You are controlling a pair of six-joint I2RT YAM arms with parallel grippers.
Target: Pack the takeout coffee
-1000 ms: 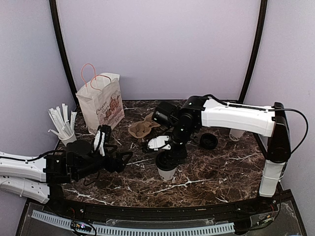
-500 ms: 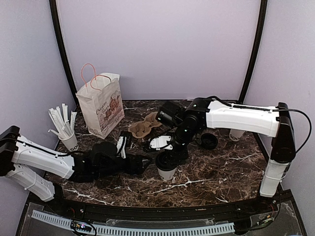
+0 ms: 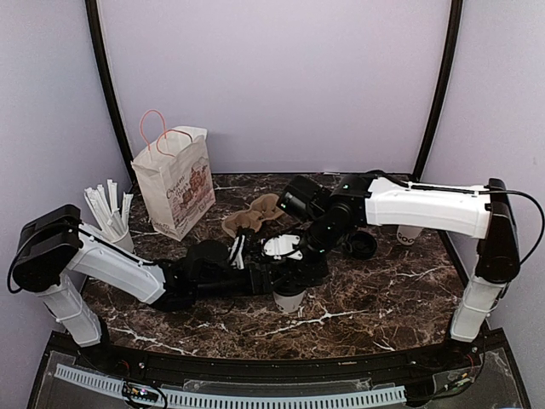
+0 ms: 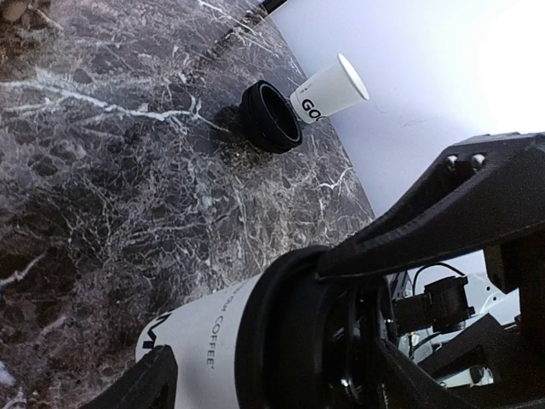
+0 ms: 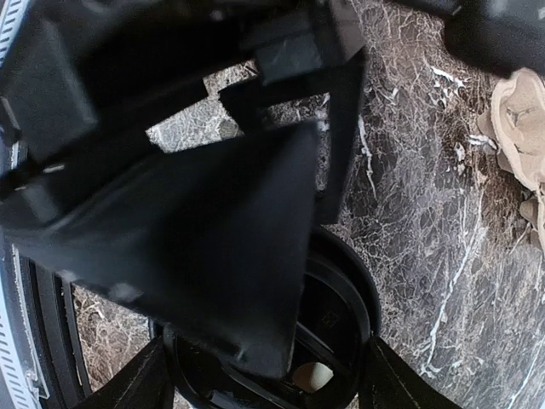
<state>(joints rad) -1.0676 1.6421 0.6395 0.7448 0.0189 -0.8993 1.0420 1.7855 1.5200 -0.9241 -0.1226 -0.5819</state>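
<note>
left wrist, coffee cup (image 4: 200, 336) lettering, loose lid (image 4: 271, 117)

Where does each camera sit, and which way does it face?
Top external: high behind the bases, looking down at the table; left arm, right arm show.
Left wrist: low beside the takeout coffee, looking across the table; own fingers show.
Right wrist: above the coffee, looking down on its lid; own fingers show.
Shared: all see the coffee; top and left wrist, the loose lid.

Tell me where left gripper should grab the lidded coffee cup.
Grip the black lid at its left side, above the white paper wall, coming in level from the left: the cup stands upright, and the right gripper sits over the lid, blocking the top.
</note>
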